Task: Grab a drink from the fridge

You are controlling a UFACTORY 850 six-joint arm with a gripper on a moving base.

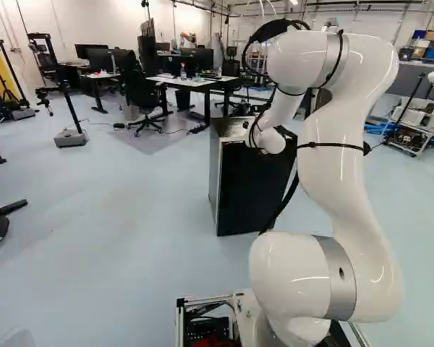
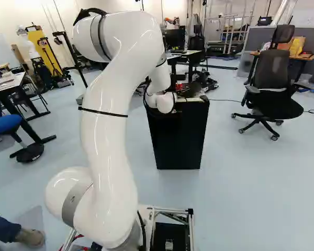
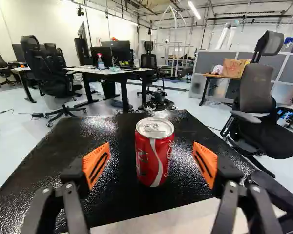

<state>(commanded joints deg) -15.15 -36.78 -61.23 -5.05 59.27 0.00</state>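
The red cylindrical metal can [image 3: 153,158], upright inside the near edge of the black cabinet top [image 3: 118,195], is likely slick, dentable and weighty, best squeezed gently mid-height by the black two-fingered gripper [image 3: 151,158], spread wide.

Smooth, glossy metal on can [image 3: 157,158], bare and bright at lid [image 3: 155,127]. Rough, pebbled, with wet-looking gloss, on fridge top [image 3: 107,141]. Matt and plastic-looking on orange pads [image 3: 90,163]. Smooth, high gloss on white arm [image 1: 325,173]; duller grey, metal-looking, at joint band [image 1: 340,298]. Matt cloth on chair back [image 3: 256,90]. Smooth, low sheen on floor [image 1: 130,238].
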